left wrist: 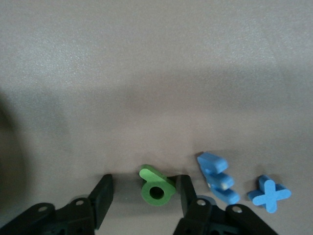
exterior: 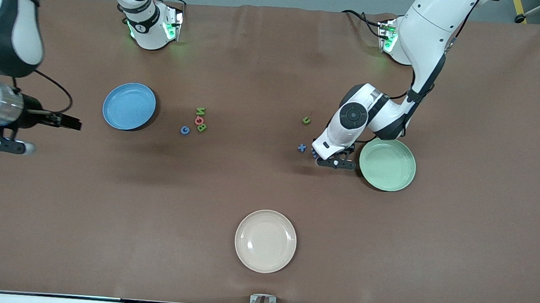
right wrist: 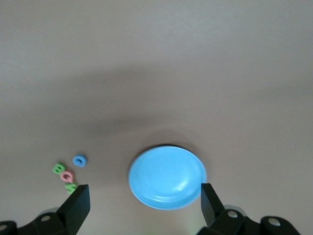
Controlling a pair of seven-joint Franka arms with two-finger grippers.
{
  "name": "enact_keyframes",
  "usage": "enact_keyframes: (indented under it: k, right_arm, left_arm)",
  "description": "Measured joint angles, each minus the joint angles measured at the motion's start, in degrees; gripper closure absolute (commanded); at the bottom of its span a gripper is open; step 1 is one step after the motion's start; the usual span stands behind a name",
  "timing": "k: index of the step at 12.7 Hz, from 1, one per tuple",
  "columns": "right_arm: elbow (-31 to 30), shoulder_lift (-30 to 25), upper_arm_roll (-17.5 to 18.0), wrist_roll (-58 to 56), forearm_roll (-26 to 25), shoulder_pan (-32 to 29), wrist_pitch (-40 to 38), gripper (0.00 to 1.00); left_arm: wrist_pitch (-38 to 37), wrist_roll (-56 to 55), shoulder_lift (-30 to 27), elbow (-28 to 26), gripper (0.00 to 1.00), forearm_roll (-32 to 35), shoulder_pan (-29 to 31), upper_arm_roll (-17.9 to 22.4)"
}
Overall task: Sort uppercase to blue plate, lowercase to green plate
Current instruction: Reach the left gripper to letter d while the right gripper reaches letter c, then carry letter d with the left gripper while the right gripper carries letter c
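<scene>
Green p (left wrist: 156, 188) lies on the worktop (exterior: 275, 76) between the left gripper (left wrist: 144, 196) jaws, one finger (left wrist: 186, 193) touching its edge, the other finger (left wrist: 102, 193) a gap away; jaws partly open, not clamped on it. Only the left wrist view shows this; in the front view the p is hidden under the left gripper (exterior: 333, 161), which sits low at the worktop just beside the green plate (exterior: 387, 164), on the plate's side toward the right arm's end. Blue m (left wrist: 218, 177) tilted up on edge just beside the p, blue x (left wrist: 269, 193) flat near the m; front view shows the x (exterior: 302, 147) near the green plate but the m is partly hidden by the arm there. Green u (exterior: 306, 120) farther from the front camera than the green plate, apart from the x. Green plate holds nothing. Uppercase cluster well apart from the green plate, toward the blue plate (exterior: 129, 106): green N (exterior: 200, 111), pinkish-red round letter (exterior: 200, 120), green B (exterior: 202, 127) touching in a row, blue G (exterior: 185, 130) just beside them. Right wrist view shows the same cluster small and the blue plate (right wrist: 167, 177) holding nothing. Right gripper (exterior: 70, 122) is in motion in the air toward the right arm's end, past the blue plate from the green plate, jaws wide open, holding nothing. Cream plate (exterior: 265, 241) nearer the front camera than the green plate, holds nothing.
</scene>
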Motion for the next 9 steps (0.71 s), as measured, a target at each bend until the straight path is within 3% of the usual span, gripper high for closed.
enact_keyframes:
  k: [3, 7, 9]
  right_arm:
    - [-11.13, 0.26, 0.22, 3.21, 3.42, 3.89, 12.98, 0.00]
    - [-25.32, 0.31, 0.27, 10.86, 3.76, 9.96, 30.97, 0.00]
    - [-31.27, 0.34, 0.31, 16.67, 3.77, 14.25, 40.63, 0.00]
  left_arm:
    - [0.05, 0.00, -0.19, 0.00, 0.64, 0.43, 0.02, -0.04]
    - [0.02, 0.00, -0.42, -0.02, 0.85, 0.60, 0.19, 0.01]
    - [0.03, -0.43, -0.42, -0.02, 0.88, 0.60, 0.20, 0.01]
